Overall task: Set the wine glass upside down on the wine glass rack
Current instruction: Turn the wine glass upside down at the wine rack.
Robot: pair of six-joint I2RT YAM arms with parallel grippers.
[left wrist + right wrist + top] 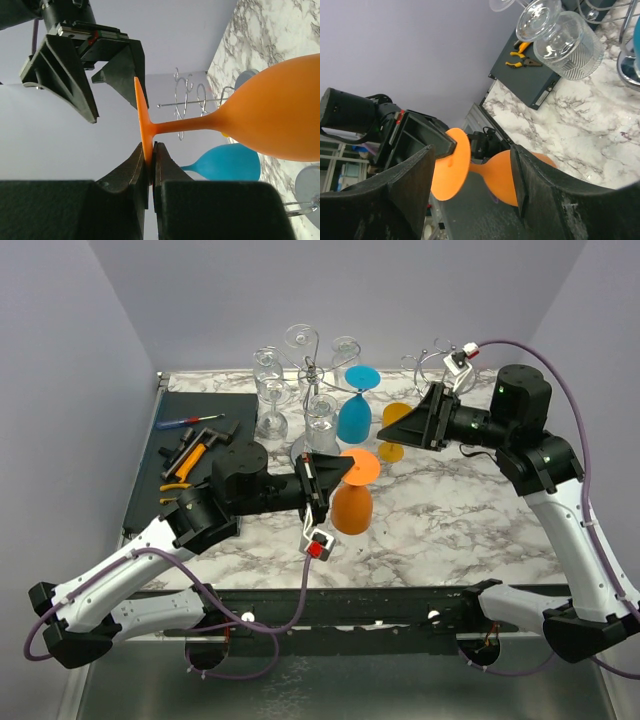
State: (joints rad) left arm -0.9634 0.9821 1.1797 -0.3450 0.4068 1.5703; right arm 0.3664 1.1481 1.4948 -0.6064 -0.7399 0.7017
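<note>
Orange wine glass point(352, 508) with a wide round foot, pinched at the foot's rim between the closed fingers of the left gripper point(342, 470), bowl turned down toward the white marbled table point(450, 520), just near of the wire wine glass rack point(315, 370) and its hanging blue glass point(353, 418); further right, right gripper point(390, 427) with fingers spread apart, facing the glass

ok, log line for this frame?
left gripper: shut on orange wine glass, at base rim | right gripper: open, near glass base | wine glass rack: orange glass not hung yet
</note>
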